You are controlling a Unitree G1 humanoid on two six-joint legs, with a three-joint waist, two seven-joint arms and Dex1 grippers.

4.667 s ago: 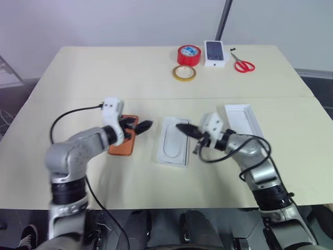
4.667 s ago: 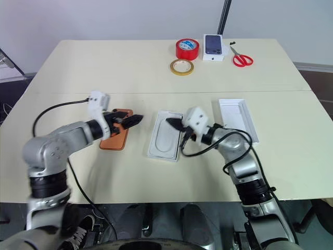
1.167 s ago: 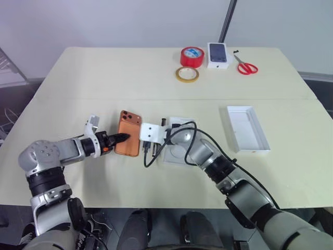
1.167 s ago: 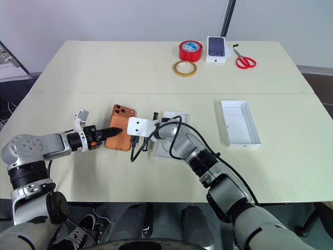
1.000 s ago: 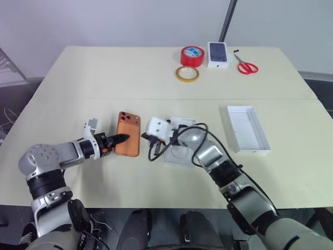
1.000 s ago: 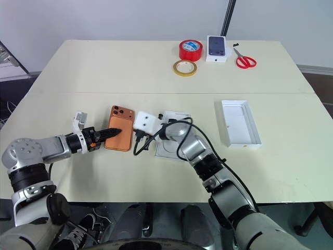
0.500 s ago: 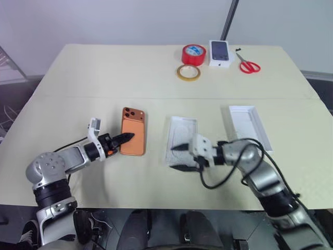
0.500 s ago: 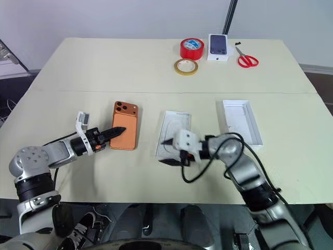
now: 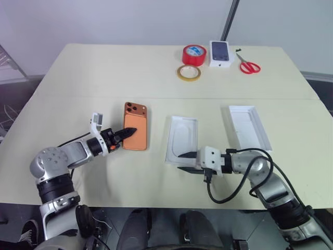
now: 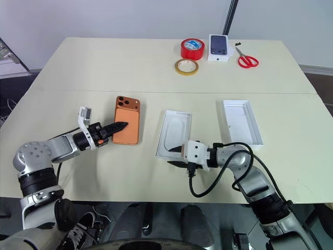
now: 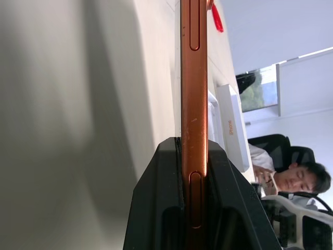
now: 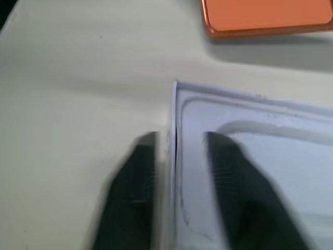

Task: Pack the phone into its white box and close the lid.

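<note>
The orange phone (image 9: 136,133) is held off the table, back up, left of centre, its camera block at the far corner. My left gripper (image 9: 127,132) is shut on its near left edge; the left wrist view shows the black fingers (image 11: 156,208) pinching the phone (image 11: 193,78) edge-on. The white box (image 9: 182,139), a shallow tray whose floor shows an oval recess, sits in the middle. My right gripper (image 9: 179,161) is at its near end, open, with one finger on each side of the box's thin corner wall (image 12: 174,120). The lid (image 9: 250,127) lies to the right, white inside facing up.
At the table's far edge sit a red tape roll (image 9: 193,54), a yellow tape ring (image 9: 187,73), a small white box picturing a dark phone (image 9: 220,53) and red scissors (image 9: 247,66). A seated person (image 11: 291,179) appears beyond the table.
My right arm has pulled back from beside the phone to the white box's near end, and its fingers are closing. The left gripper keeps its hold on the phone.
</note>
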